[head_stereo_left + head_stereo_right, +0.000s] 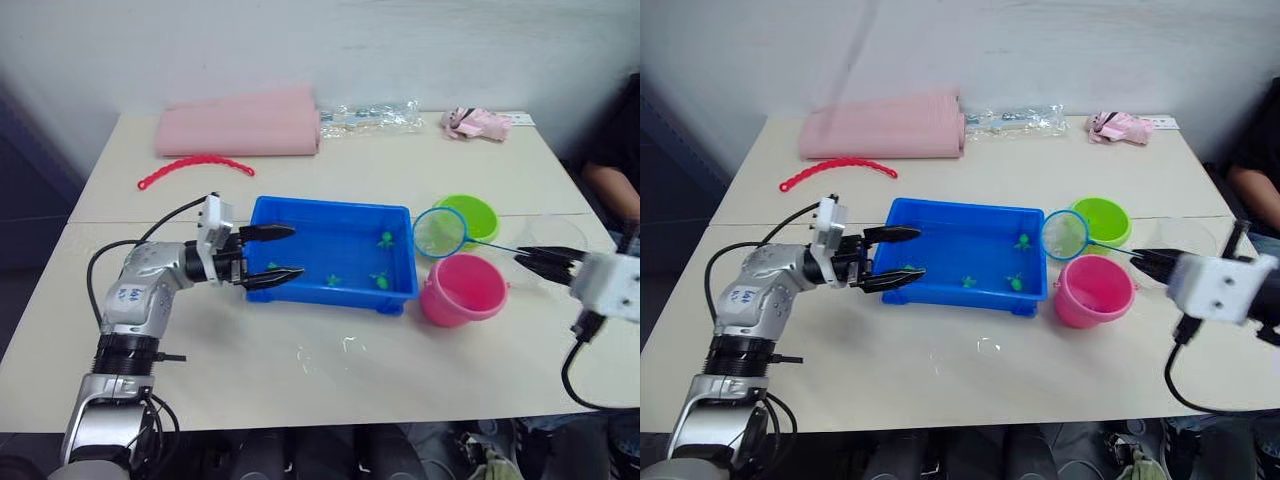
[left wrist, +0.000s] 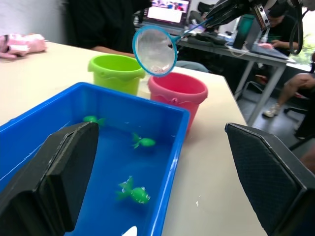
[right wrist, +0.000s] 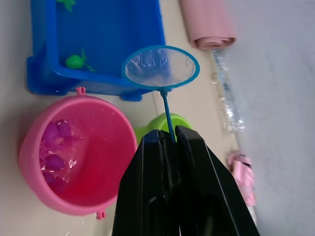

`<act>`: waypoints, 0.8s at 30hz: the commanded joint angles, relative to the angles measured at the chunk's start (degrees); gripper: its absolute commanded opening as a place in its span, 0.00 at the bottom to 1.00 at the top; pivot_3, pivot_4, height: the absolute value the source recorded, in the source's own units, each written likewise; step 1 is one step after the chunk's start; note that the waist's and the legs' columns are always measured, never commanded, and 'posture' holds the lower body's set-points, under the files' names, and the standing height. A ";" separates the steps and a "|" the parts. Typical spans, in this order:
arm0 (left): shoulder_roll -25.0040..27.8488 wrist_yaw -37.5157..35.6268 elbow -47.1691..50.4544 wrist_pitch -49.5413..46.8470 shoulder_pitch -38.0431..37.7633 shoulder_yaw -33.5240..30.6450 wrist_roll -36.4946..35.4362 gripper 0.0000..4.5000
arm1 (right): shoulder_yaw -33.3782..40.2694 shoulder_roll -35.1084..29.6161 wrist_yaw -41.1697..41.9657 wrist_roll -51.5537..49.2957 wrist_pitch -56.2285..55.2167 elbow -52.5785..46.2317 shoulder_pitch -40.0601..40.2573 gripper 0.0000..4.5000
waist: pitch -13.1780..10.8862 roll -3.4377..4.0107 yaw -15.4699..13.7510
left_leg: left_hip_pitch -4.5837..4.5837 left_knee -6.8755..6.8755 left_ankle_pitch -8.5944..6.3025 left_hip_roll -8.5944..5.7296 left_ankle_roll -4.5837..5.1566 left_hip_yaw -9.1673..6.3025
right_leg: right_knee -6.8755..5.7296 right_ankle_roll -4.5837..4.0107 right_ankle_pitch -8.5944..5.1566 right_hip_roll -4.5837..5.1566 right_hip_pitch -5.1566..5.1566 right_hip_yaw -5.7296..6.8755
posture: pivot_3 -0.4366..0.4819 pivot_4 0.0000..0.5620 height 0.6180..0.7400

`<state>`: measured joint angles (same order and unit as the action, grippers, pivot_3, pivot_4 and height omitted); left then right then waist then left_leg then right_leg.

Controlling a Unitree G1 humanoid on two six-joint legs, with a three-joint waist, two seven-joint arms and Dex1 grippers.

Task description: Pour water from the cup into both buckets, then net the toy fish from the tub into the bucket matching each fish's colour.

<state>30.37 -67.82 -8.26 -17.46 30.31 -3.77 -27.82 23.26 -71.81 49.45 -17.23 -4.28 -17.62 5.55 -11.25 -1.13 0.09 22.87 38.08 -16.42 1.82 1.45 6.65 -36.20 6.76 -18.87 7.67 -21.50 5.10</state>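
A: Where do we find the net [image 1: 439,232]?

B: We see its thin handle pinched in the right claw [image 3: 169,140], whose two black fingers are shut tight on it. The blue hoop hangs in the air above the gap between the tub [image 1: 300,216] and the two buckets, over the tub's right end.

A: And our left claw [image 1: 272,253]?

B: It is spread wide and holds nothing. It sits at the tub's left end, one finger reaching over the rim, the other just outside the near wall.

A: What do we see in the tub?

B: Four green fish [image 2: 142,142] lie in the water, two of them toward its right end. Purple fish [image 3: 55,145] lie in water at the bottom of the pink bucket [image 1: 463,290].

A: Where do the buckets stand?

B: Both stand on the desk [image 1: 380,370] just right of the tub, the green bucket [image 1: 472,216] behind the pink one. The clear cup [image 1: 560,236] stands to the right of them, partly behind the right claw.

A: Anything else on the desk?

B: A red beaded strip [image 1: 195,168] lies behind the tub to the left, and a rolled pink cloth [image 1: 240,128] lies along the far edge.
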 commanded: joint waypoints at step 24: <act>6.75 1.67 8.86 0.47 -3.81 -0.65 0.41 0.99 | -41.77 11.96 21.69 26.06 2.49 18.15 -51.20 0.00 | -0.08 0.14 0.24 | 0.37 0.10 -0.05 -0.05 0.01 0.06 | 0.13 0.07 0.03 -0.03 -0.19 0.21 | 0.48 0.27 1.00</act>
<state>36.91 -66.38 -2.04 -17.01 26.41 -3.83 -26.52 -18.73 -59.86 69.38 8.09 -0.41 0.47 -43.96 -11.33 -0.98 0.33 23.24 38.19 -16.47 1.77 1.47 6.72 -36.07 6.83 -18.83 7.64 -21.70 5.30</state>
